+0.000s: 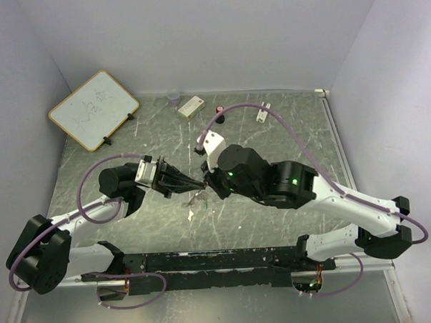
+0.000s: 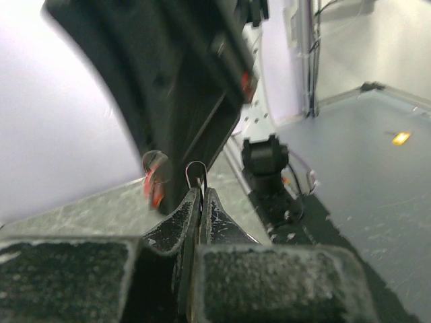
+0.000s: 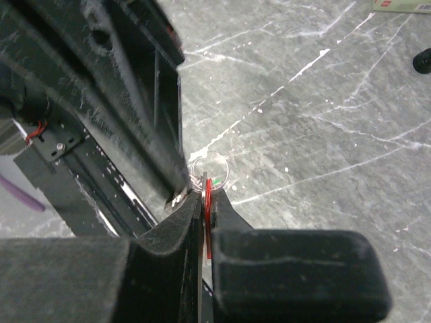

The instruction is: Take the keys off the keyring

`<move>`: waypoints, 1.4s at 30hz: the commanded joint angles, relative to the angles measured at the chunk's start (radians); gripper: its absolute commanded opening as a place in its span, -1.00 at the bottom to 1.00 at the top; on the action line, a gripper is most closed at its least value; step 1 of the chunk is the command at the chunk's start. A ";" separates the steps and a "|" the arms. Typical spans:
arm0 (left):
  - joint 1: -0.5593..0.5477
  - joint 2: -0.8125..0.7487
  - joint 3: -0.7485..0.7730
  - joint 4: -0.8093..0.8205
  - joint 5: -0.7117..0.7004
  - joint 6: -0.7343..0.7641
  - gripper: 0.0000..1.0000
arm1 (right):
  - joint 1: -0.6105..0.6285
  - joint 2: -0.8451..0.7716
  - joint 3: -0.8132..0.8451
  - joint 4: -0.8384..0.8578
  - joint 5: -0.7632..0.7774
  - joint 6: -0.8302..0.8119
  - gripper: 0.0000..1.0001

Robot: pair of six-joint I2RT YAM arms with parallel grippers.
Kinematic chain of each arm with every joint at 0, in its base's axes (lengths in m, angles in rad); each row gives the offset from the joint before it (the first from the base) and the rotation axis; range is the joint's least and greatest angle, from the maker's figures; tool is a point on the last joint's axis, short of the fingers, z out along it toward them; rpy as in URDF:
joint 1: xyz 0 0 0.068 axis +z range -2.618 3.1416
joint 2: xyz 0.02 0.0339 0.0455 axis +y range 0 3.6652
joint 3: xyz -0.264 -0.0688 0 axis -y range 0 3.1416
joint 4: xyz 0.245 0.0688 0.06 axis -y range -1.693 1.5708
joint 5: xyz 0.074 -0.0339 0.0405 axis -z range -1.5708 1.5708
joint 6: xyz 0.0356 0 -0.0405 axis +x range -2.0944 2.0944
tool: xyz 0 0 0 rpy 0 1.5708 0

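The right fingers (image 3: 168, 235) are clamped shut on the red key (image 3: 207, 202), its thin red head edge-on between them; the keyring (image 3: 209, 169), a small thin silver wire loop, sits just beyond their tips against the grey veined surface (image 3: 323, 134); the left fingers (image 2: 176, 225) pinch the loop's wire, closed on it.

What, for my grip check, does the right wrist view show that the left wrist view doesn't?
Right wrist only: the keyring's full circle over the marbled table, and the red key edge-on in the shut right gripper. Left wrist only: the left gripper pinching the wire, and a grey surface past the table edge. Shared: the keyring, though the left wrist shows just an arc.
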 commanded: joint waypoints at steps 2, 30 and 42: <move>-0.035 -0.007 0.052 0.325 -0.048 -0.123 -0.86 | -0.041 0.111 -0.062 0.105 -0.016 -0.003 -1.00; -0.038 -0.068 0.123 -0.577 -0.308 0.374 -0.86 | -0.480 -0.114 -0.359 0.394 0.359 0.003 -1.00; -0.044 -0.102 0.173 -0.802 -0.476 0.456 -0.86 | -0.744 0.109 -0.551 0.616 0.074 0.043 -1.00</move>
